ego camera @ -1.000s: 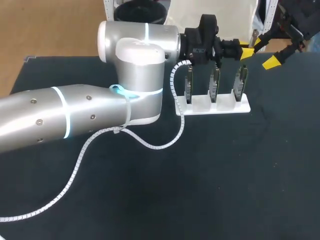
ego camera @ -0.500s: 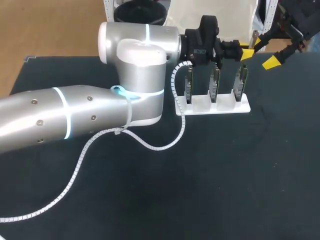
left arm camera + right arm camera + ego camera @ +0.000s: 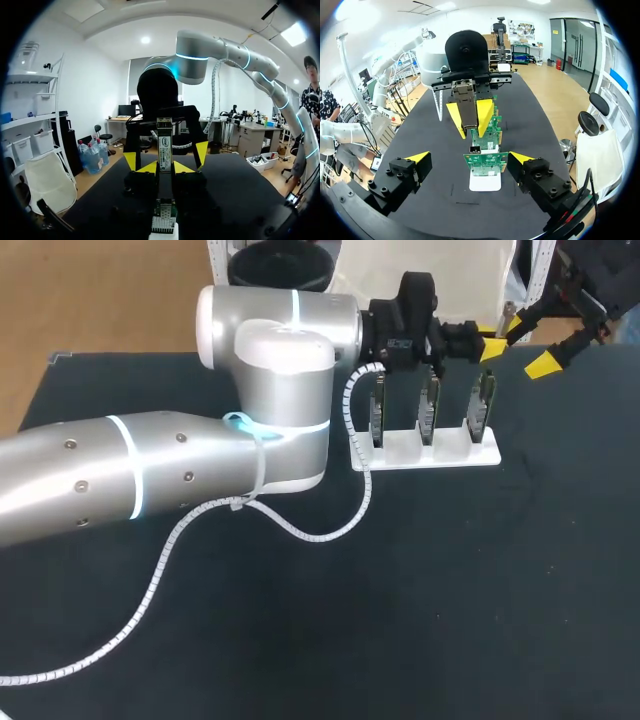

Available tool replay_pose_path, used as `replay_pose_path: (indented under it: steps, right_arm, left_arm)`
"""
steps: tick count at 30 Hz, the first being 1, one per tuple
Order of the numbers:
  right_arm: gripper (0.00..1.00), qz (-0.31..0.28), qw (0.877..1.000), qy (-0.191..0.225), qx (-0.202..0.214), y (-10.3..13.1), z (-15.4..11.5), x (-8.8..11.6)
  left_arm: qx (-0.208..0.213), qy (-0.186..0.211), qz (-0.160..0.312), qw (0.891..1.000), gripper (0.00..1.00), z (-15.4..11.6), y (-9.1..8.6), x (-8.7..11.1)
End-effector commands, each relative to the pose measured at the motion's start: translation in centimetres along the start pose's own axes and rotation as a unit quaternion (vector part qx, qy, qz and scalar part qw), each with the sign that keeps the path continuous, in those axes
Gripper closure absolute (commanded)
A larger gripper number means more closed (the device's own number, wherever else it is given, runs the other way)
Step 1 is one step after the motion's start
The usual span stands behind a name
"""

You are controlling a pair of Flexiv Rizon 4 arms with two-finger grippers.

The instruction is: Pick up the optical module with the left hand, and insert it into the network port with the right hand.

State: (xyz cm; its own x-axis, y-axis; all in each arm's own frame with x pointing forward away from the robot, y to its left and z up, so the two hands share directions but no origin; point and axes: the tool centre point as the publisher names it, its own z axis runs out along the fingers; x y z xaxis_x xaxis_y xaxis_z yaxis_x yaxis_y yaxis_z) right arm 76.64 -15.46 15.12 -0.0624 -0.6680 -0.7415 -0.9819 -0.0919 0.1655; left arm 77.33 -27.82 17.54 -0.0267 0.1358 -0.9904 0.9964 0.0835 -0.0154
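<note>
Currently, seen from overhead, the left arm [image 3: 150,470] crosses the dark surface [image 3: 450,590] from 9 o'clock toward 1 o'clock. There the left pincer [image 3: 165,169] hangs just above a white rack [image 3: 425,455] carrying three upright green circuit boards [image 3: 428,405]. The left pincer is closed narrowly on the optical module [image 3: 165,142], a slim metal bar standing upright across the fingers. Both yellow tips press its sides, and its upper end reaches up past them. The right pincer [image 3: 530,346] sits at 2 o'clock, spread wide and holding nothing. It faces the left pincer head-on, crosswise to the bar. The bar's end does not yet lie between its tips. The network port cannot be picked out with certainty; it is probably on one of the boards. Judging from the task, the step in hand is the handover from left to right. To do it well, the right pincer should stay square to the bar and centred on it. It should close on the free end only, so the end now inside the left fingers is left bare for the port. The left pincer should open only once the right grip is firm, then back straight off crosswise to the bar to avoid twisting it. With the boards just beneath, both pincers should keep above them.
</note>
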Motion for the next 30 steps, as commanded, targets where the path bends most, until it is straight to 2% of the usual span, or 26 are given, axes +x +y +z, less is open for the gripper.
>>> replay_pose_path:
  steps: [1,21,30]
  right_arm:
    - [0.00,0.000,1.000,0.000,0.001,0.0,0.0,0.0]
    - [0.00,0.000,1.000,0.000,0.001,0.0,0.0,0.0]
    - [0.00,-0.006,0.999,-0.034,0.027,-1.2,-2.0,-1.0]
  left_arm:
    - [-0.002,0.001,-0.001,1.000,1.00,-0.1,-0.1,0.1]
    - [-0.005,0.007,-0.001,1.000,1.00,0.0,0.2,0.1]
    - [-0.005,0.007,-0.001,1.000,1.00,0.0,0.2,0.1]
